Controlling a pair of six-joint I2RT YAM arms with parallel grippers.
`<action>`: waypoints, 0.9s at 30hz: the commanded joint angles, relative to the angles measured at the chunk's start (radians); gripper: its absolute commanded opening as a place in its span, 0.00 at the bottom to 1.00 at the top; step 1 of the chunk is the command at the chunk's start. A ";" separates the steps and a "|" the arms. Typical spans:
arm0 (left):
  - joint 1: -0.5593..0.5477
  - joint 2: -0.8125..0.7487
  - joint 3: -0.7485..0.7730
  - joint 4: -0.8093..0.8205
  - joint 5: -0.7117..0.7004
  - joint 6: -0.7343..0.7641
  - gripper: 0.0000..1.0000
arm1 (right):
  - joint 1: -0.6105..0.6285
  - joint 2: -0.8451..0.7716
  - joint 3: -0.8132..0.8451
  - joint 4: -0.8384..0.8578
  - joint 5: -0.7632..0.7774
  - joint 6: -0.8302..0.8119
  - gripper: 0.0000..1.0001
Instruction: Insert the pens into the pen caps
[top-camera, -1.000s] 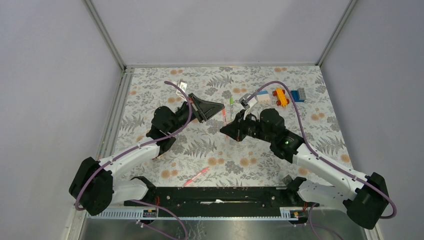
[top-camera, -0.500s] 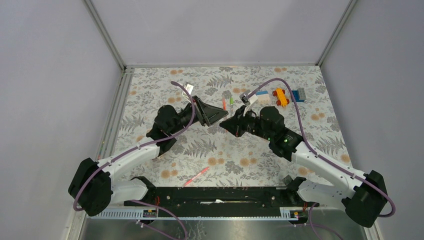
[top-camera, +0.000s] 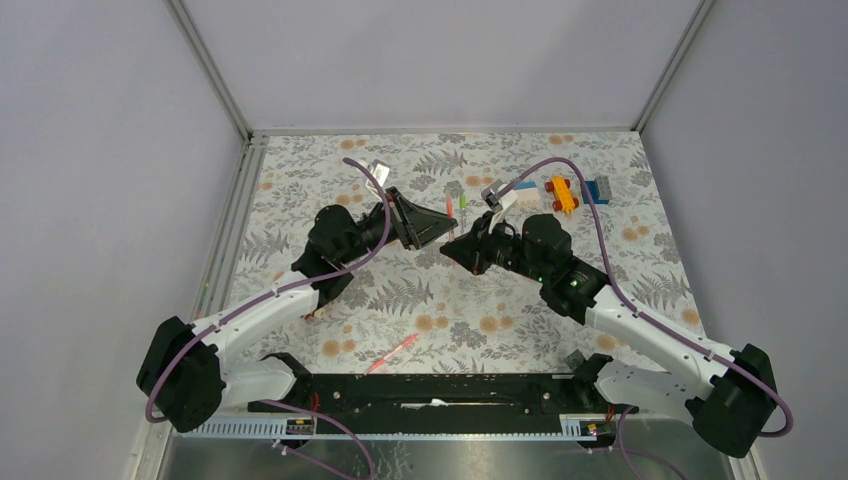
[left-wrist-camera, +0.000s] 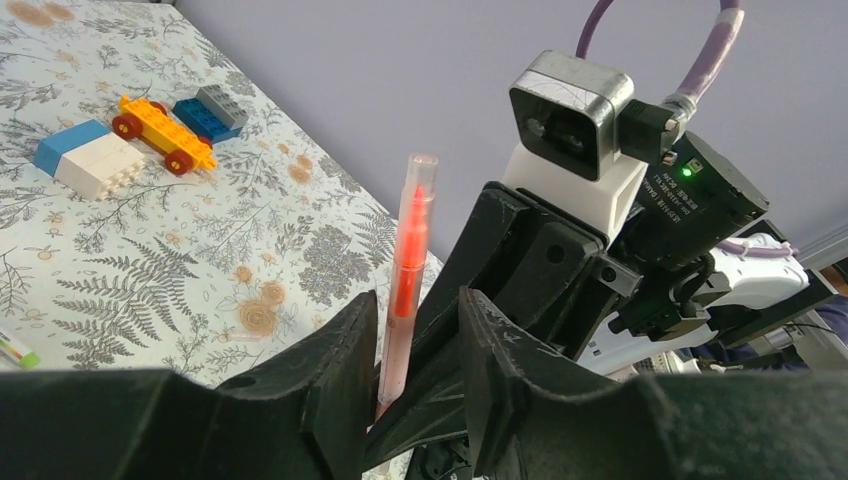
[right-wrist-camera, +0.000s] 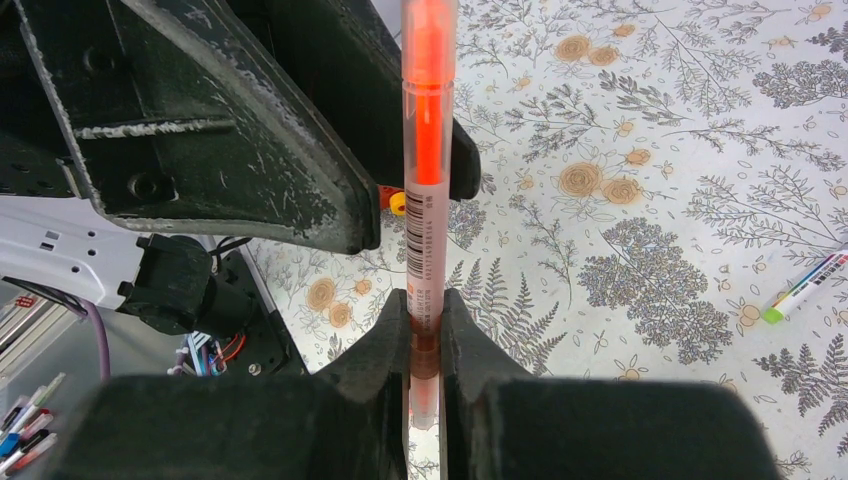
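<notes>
The right gripper (right-wrist-camera: 424, 305) is clenched on the lower barrel of the orange-pink pen (right-wrist-camera: 428, 150), which it holds above the middle of the table (top-camera: 520, 320). The left gripper (left-wrist-camera: 418, 300) straddles the same pen, its jaws parted wider than the barrel and not clamping it. A second pink pen (top-camera: 392, 353) lies near the arm bases.

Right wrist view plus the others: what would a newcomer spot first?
The orange pen stands upright dead centre, clamped between the fingers of the right gripper. In the left wrist view the left gripper stands open around that same pen, so both arms meet mid-table over the floral cloth. A yellow toy car sits toward the far right corner.
</notes>
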 joint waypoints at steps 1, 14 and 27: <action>-0.007 0.005 0.003 0.022 0.012 0.027 0.36 | -0.004 -0.011 0.011 0.058 -0.021 -0.020 0.00; -0.015 0.028 0.033 -0.002 0.005 0.042 0.00 | -0.003 -0.013 0.007 0.053 -0.083 -0.032 0.00; -0.021 -0.040 0.005 -0.008 -0.025 0.055 0.00 | -0.003 -0.071 -0.037 0.161 -0.130 -0.006 0.67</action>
